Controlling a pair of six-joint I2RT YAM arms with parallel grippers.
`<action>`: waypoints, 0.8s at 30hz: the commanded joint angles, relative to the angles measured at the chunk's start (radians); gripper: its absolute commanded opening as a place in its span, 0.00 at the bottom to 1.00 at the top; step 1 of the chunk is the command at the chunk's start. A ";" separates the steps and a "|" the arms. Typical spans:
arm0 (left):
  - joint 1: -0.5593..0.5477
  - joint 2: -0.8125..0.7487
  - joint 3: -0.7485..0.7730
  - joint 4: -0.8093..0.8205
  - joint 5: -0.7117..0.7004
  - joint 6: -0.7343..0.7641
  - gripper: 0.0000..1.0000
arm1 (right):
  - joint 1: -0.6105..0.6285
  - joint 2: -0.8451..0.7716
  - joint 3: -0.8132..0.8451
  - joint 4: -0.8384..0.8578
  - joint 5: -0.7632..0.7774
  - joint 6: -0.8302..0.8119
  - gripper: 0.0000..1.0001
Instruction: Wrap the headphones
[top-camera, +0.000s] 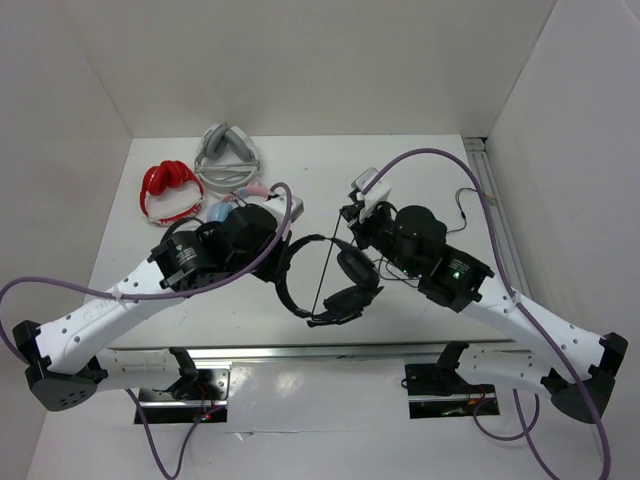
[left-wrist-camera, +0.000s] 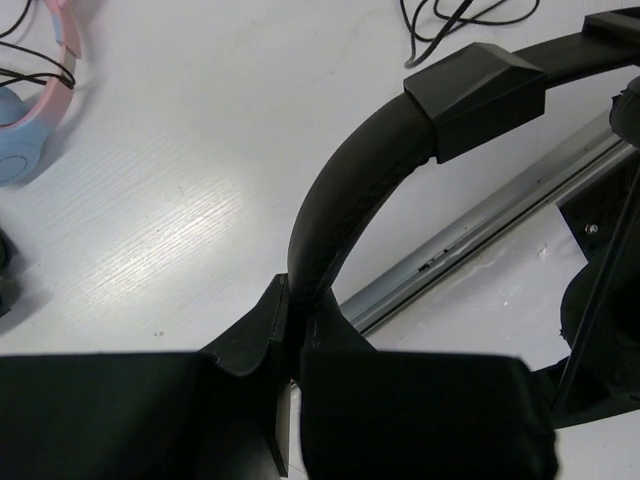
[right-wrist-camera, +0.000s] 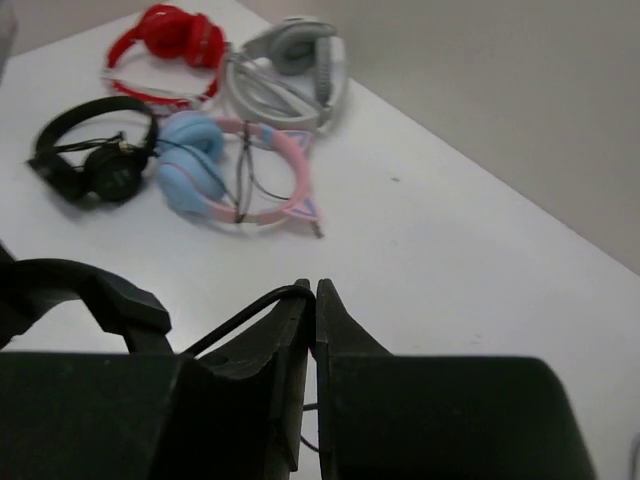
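The large black headphones (top-camera: 335, 280) are held at the table's middle front, with their thick ear cups to the right. My left gripper (top-camera: 277, 266) is shut on their wide band (left-wrist-camera: 340, 190), pinched between its fingertips (left-wrist-camera: 297, 300). My right gripper (top-camera: 348, 232) is shut on the thin black cable (right-wrist-camera: 235, 320), which loops over its left fingertip (right-wrist-camera: 312, 292). In the top view the cable (top-camera: 322, 280) runs taut and straight down across the headphones. More cable lies loose on the table (top-camera: 465, 215). Part of the band shows in the right wrist view (right-wrist-camera: 80, 285).
Other pairs lie at the back left: red (top-camera: 168, 190), grey (top-camera: 228, 155), pink-and-blue (right-wrist-camera: 230, 170) and a small black pair (right-wrist-camera: 95, 160). A metal rail (top-camera: 320, 352) runs along the front edge and another (top-camera: 495, 200) along the right. White walls enclose the table.
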 joint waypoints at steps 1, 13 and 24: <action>-0.042 -0.005 0.001 -0.146 0.152 0.099 0.00 | -0.116 -0.055 -0.011 0.118 -0.231 0.048 0.12; -0.042 -0.036 0.127 -0.155 0.207 0.071 0.00 | -0.279 0.027 -0.091 0.256 -0.722 0.182 0.38; -0.042 0.038 0.209 -0.319 -0.004 0.050 0.00 | -0.298 0.125 -0.208 0.475 -0.920 0.298 0.47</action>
